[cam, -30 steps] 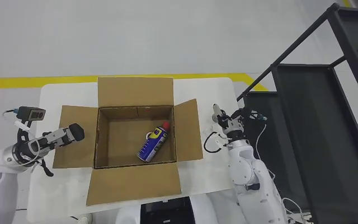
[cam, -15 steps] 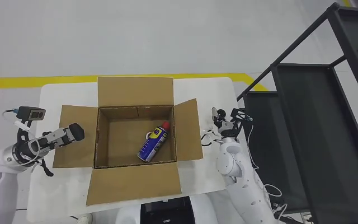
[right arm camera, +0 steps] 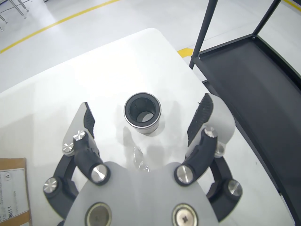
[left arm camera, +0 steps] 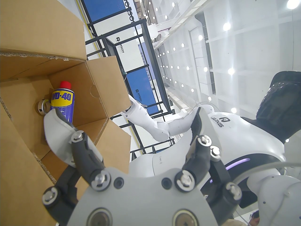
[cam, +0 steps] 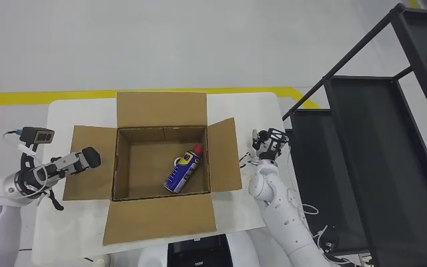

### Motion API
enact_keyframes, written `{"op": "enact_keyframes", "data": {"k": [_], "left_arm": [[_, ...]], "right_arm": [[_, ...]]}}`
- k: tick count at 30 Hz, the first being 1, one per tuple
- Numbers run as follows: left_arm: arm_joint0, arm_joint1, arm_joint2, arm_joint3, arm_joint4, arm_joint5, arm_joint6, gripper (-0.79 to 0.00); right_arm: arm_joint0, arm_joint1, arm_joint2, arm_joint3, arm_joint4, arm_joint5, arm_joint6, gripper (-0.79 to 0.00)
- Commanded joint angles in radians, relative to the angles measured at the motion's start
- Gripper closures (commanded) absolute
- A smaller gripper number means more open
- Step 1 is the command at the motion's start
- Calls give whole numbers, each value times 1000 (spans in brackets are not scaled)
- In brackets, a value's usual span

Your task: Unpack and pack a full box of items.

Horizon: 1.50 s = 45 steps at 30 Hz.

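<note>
Our right gripper (right arm camera: 146, 105) hung wide open over a metal bushing (right arm camera: 142, 118) standing on the table (right arm camera: 58, 90) beside the box (cam: 163, 133), so we figured repacking was well along; a spray can (cam: 184, 169) and small ring (left arm camera: 43, 106) lay inside; left gripper (left arm camera: 125, 117) gaped empty too; not yet finished, we reckoned.

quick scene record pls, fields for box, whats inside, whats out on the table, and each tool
box: open, flaps spread, on white table
in box: spray can lying on its side; metal ring beside it
on table: metal sleeve, upright, outside the box
left tool: open, empty, by a side flap of the box
right tool: open, empty, fingers either side of the sleeve, apart from it
</note>
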Motion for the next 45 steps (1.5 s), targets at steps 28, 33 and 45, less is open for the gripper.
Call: {"op": "enact_keyframes", "data": {"k": [28, 33, 45], "left_arm": [[0, 0, 0, 0, 0, 0, 0, -785], [0, 0, 0, 0, 0, 0, 0, -785], [0, 0, 0, 0, 0, 0, 0, -785]], "right_arm": [[136, -37, -43, 290, 5, 24, -117, -785], [154, -41, -40, 315, 14, 24, -118, -785], [154, -42, -20, 333, 20, -4, -133, 0]]}}
